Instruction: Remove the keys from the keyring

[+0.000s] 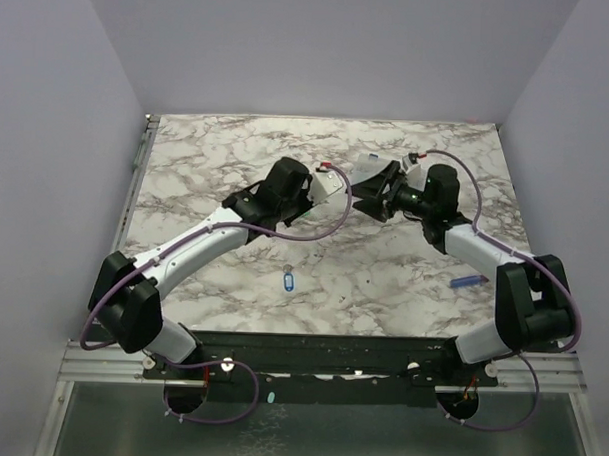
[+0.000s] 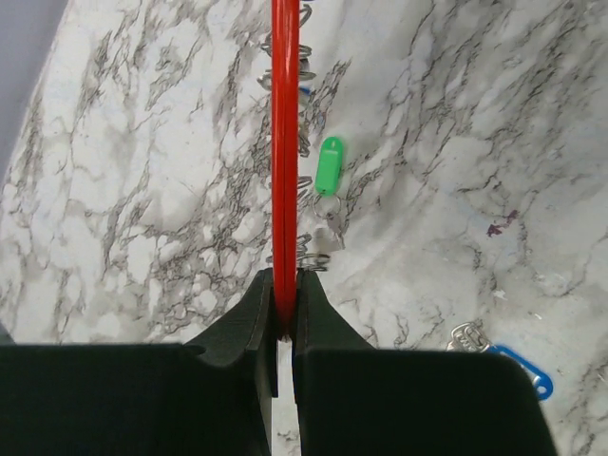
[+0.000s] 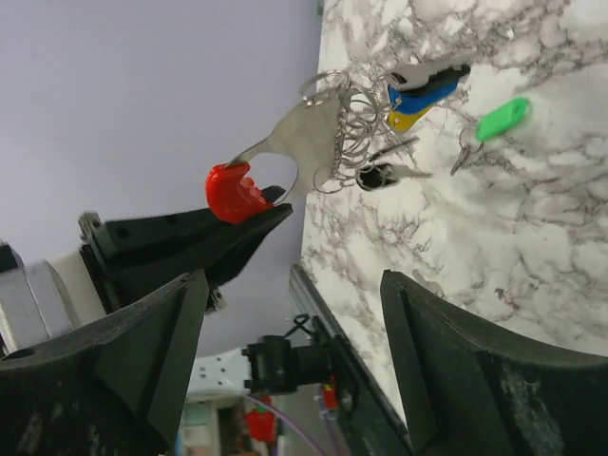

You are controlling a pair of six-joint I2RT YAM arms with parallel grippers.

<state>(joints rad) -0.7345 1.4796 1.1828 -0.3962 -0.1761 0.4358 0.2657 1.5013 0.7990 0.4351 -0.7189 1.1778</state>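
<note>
My left gripper (image 2: 285, 285) is shut on the red end (image 3: 231, 193) of a flat metal piece (image 3: 306, 141) and holds it above the table. In the left wrist view that piece shows edge-on as a red strip (image 2: 284, 142). Thin wire keyring loops (image 3: 350, 128) hang on the piece, with blue and yellow tagged keys (image 3: 425, 91); the loops also show in the left wrist view (image 2: 309, 258). A green-tagged key (image 2: 329, 163) lies on the marble, as does a blue-tagged key (image 1: 288, 280). My right gripper (image 3: 293, 280) is open and empty, close beside the left gripper (image 1: 334, 187).
A blue-and-red pen-like stick (image 1: 466, 282) lies on the marble table (image 1: 217, 155) beside the right arm. The blue-tagged key (image 2: 518, 366) lies near the left gripper's base. Walls enclose the table on three sides, and a metal rail (image 1: 136, 172) runs along its left edge.
</note>
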